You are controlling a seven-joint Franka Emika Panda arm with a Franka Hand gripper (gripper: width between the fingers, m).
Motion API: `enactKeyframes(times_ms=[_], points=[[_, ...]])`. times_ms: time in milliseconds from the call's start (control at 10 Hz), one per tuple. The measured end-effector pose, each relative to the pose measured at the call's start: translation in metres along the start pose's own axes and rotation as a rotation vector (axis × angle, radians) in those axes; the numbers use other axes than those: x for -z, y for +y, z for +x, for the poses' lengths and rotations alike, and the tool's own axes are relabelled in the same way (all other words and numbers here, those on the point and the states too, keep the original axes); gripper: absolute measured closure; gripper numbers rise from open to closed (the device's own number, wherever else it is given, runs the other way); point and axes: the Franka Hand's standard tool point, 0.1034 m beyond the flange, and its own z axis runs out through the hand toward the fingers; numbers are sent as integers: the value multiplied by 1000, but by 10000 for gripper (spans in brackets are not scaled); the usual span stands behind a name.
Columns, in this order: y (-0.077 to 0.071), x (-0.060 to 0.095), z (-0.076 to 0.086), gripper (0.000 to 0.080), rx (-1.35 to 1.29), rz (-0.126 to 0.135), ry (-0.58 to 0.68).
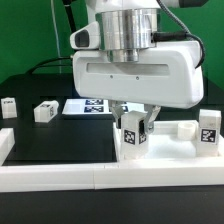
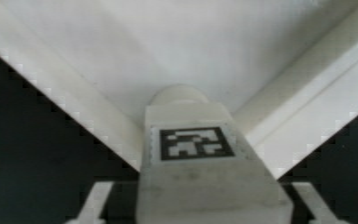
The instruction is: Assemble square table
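My gripper (image 1: 135,127) is shut on a short white tagged leg (image 1: 134,136) and holds it upright at the near corner of the white square table top (image 1: 186,152). In the wrist view the leg (image 2: 194,140) runs between my fingers (image 2: 101,205), with the top (image 2: 176,50) spreading white behind it. I cannot tell whether the leg sits in a socket. A second leg (image 1: 208,130) stands upright on the top at the exterior view's right. Two loose legs (image 1: 45,112) (image 1: 8,107) lie on the black mat at the left.
The marker board (image 1: 88,106) lies flat behind the gripper, left of centre. The long white border wall (image 1: 60,176) runs along the front. A low white piece (image 1: 176,128) shows between the held leg and the standing leg.
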Motion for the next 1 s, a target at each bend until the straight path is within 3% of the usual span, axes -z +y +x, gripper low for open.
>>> enactKeyframes(times_ms=[200, 600, 1000], points=[[1, 0, 1, 510, -236, 8, -8], [2, 0, -1, 509, -819, 47, -88], [-1, 0, -2, 509, -1210, 48, -114]])
